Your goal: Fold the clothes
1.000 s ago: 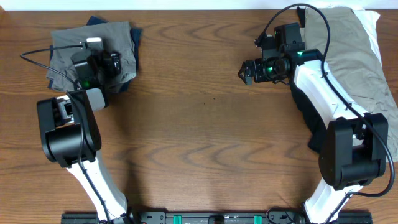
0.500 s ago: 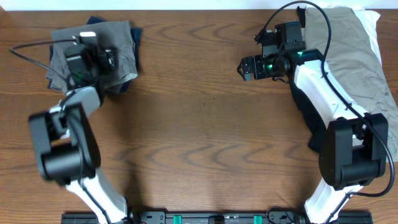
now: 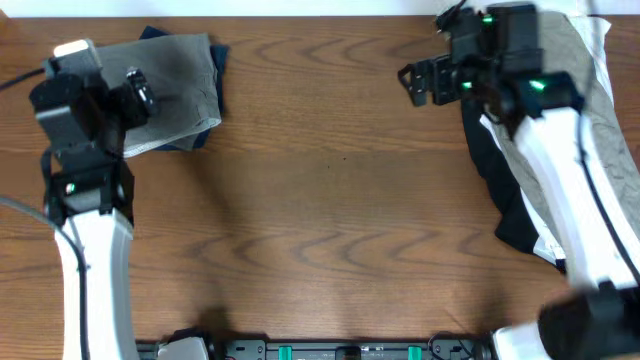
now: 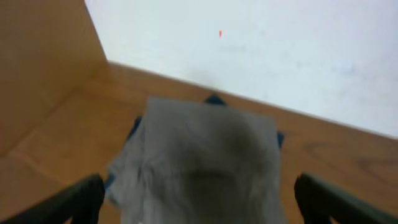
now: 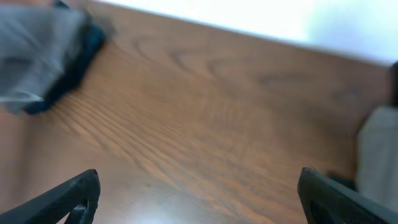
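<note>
At upper left, folded grey shorts rest on a navy garment, seemingly set aside as done; left claw and right claw gape empty, likely for the khaki heap

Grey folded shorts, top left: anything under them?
A navy garment lies under the grey shorts; only its edges show at the far and right sides. The rest is covered, so whether anything else lies beneath cannot be seen.

L pincer off shorts, prob. lifted
</note>
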Controlling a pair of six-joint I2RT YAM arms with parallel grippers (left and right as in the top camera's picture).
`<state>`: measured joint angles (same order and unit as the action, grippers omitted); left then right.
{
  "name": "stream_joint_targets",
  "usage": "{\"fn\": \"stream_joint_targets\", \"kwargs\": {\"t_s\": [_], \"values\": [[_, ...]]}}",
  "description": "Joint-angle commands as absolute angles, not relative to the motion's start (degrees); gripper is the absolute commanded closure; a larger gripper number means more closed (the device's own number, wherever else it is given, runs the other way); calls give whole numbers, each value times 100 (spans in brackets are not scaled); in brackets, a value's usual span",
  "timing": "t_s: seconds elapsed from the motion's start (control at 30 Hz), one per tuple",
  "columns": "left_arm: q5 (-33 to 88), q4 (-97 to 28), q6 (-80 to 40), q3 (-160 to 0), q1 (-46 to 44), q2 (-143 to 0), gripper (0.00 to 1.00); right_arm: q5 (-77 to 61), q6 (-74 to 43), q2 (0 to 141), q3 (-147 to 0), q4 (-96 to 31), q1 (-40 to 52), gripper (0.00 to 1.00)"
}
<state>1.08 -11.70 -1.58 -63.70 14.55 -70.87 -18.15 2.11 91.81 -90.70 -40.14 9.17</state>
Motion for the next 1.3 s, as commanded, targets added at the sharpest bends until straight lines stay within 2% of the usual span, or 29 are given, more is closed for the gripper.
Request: {"fn": "stream_joint_targets", "kwargs": {"t_s": [0.0,0.3,0.73,0.87,0.97,1.27], "values": [[82,-1433,-504,-6372,1470,-6893,2,-1824,349,8523,-9198,-4237,886,1],[80,-1479,-504,-6370,1470,-6858,2,-1841,349,7585,-9198,-4722,917,1],[82,-1479,-504,-6370,1470,-6858,2,-1483,355,7531,-9194,-5186,976,1],[82,-1476,-504,-6370,1470,-6858,2,-1004,357,7312,-8938,-4685,972,1],[82,-1479,-504,-6370,1470,-6858,2,-679,405,6753,-8162,-3972,954,1],[82,-1479,-504,-6370,1470,-6858,2,-679,611,4298,-4504,-1363,685,1]]}}
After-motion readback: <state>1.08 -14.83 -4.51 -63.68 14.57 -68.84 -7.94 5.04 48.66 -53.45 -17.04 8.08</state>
